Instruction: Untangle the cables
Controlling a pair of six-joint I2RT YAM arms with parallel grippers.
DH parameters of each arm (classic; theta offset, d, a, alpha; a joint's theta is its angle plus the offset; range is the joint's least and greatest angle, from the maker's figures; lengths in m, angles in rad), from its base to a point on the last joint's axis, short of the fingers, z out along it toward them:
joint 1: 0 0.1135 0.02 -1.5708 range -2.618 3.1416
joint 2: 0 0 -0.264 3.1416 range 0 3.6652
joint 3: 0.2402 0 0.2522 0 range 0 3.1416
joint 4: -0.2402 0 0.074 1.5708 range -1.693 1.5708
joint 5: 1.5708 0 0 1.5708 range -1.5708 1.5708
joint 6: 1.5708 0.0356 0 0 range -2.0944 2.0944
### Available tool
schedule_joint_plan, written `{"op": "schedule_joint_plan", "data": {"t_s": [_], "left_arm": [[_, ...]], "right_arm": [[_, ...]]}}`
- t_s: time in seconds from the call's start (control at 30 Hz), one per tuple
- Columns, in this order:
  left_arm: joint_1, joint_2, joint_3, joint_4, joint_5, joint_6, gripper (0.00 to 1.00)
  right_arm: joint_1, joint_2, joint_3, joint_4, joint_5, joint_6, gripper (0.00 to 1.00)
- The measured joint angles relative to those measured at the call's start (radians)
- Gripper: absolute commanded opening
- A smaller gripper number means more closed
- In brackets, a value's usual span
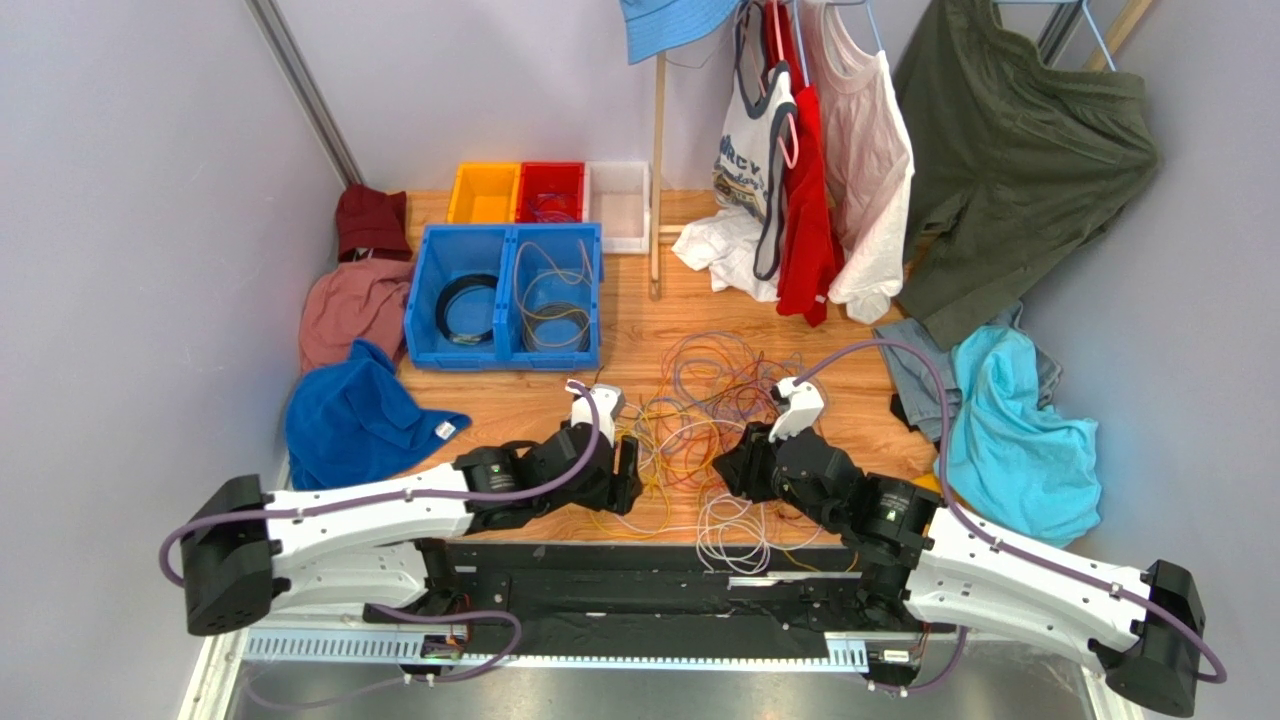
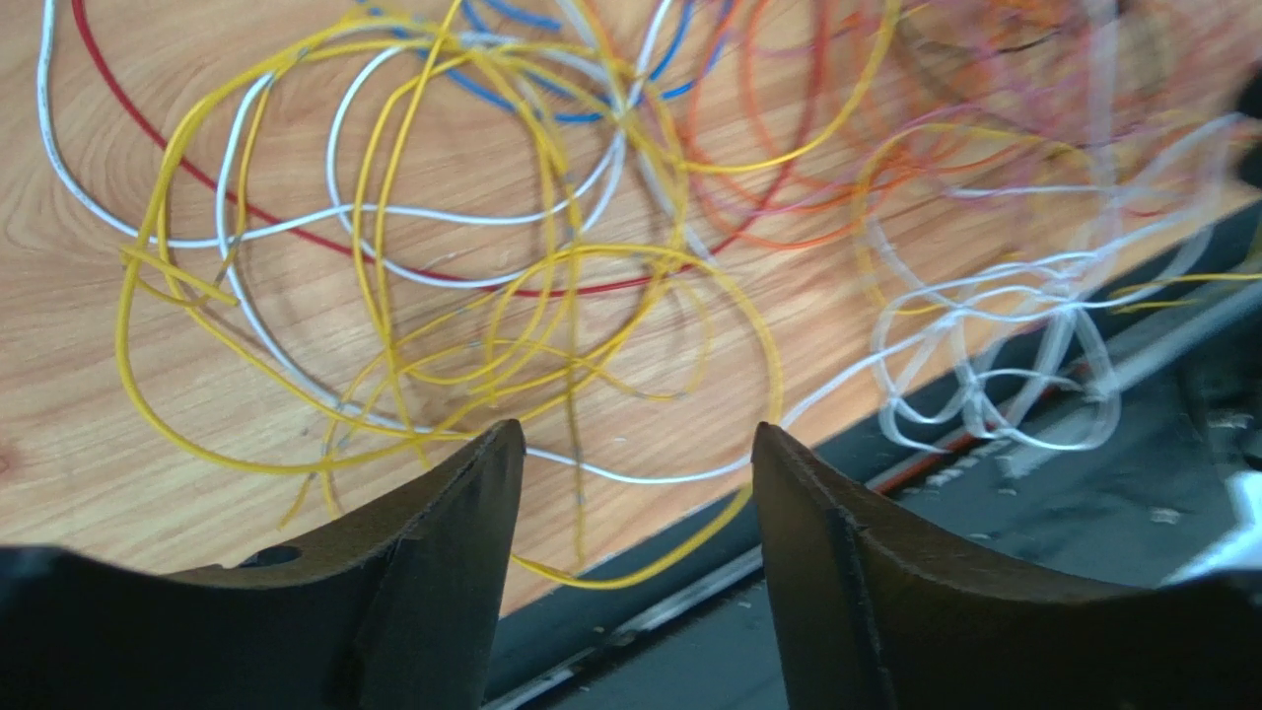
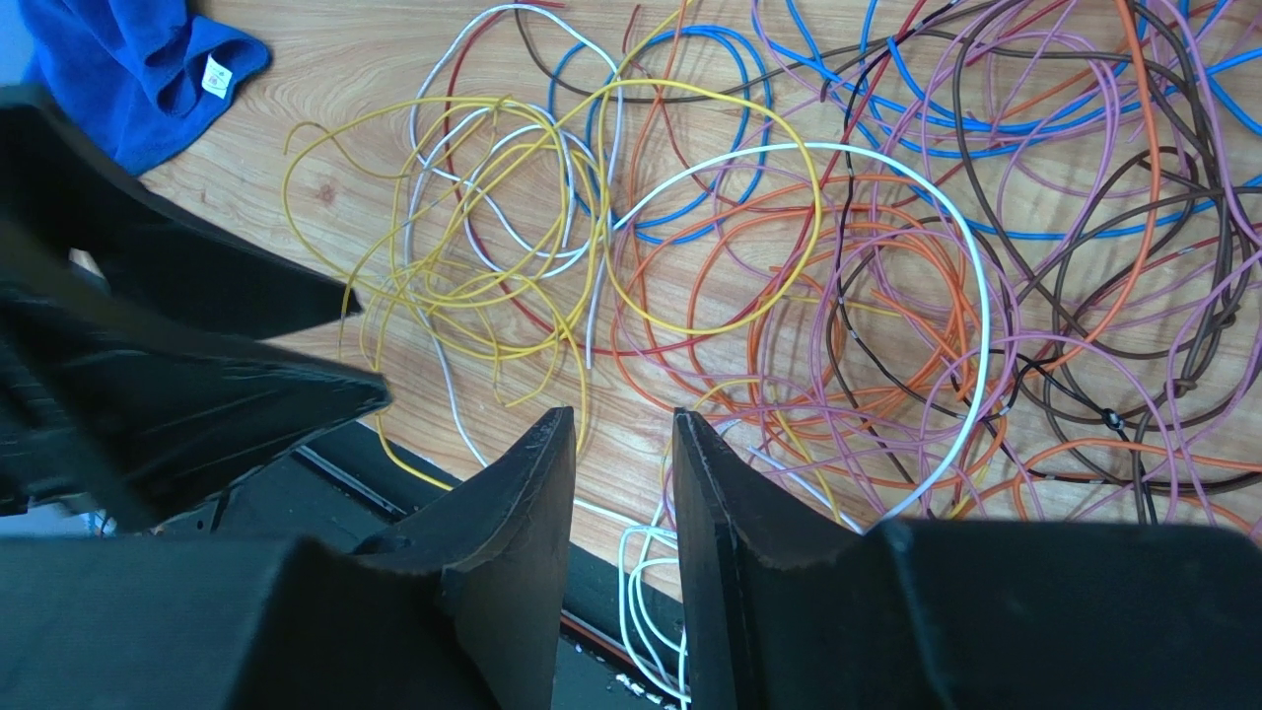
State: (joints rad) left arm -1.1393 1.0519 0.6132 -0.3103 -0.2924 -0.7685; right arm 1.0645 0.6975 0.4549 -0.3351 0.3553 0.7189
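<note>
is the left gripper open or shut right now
Open. In the left wrist view the left gripper shows its fingers well apart; yellow cables lie on the table beyond the gap, none clamped.

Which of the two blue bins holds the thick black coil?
The left blue bin, nearer the maroon cloth; the right blue bin holds a grey coil and a loose wire.

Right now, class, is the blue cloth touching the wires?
Apart. The right wrist view shows bare table between the blue cloth and the nearest yellow wire.
</note>
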Motion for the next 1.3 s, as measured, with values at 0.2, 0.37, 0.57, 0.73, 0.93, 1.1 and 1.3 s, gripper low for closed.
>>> {"op": "schedule_joint_plan", "data": {"t_s": [0.2, 0.37, 0.57, 0.73, 0.93, 1.1, 1.3], "left_arm": [[0.000, 0.104, -0.015, -0.002, -0.009, -0.022, 0.00], [0.000, -0.006, 0.068, -0.131, -0.072, 0.039, 0.00], [0.000, -0.134, 0.537, -0.256, -0.179, 0.228, 0.00], [0.000, -0.064, 0.955, -0.303, -0.216, 0.392, 0.00], [0.000, 0.089, 1.330, -0.361, -0.222, 0.536, 0.00], [0.000, 0.188, 1.501, -0.439, -0.222, 0.602, 0.00], [0.000, 0.237, 1.532, -0.503, -0.209, 0.618, 0.00]], "right_arm": [[0.000, 0.000, 0.000, -0.006, 0.001, 0.012, 0.34], [0.000, -0.002, 0.000, -0.008, 0.002, 0.015, 0.34], [0.000, -0.019, -0.025, -0.004, 0.002, 0.018, 0.34], [0.000, -0.029, -0.033, -0.001, 0.000, 0.018, 0.33], [0.000, -0.064, -0.033, 0.006, -0.012, 0.010, 0.34], [0.000, -0.103, -0.033, 0.042, -0.035, -0.022, 0.45], [0.000, -0.072, -0.025, 0.149, -0.077, -0.070, 0.47]]}}
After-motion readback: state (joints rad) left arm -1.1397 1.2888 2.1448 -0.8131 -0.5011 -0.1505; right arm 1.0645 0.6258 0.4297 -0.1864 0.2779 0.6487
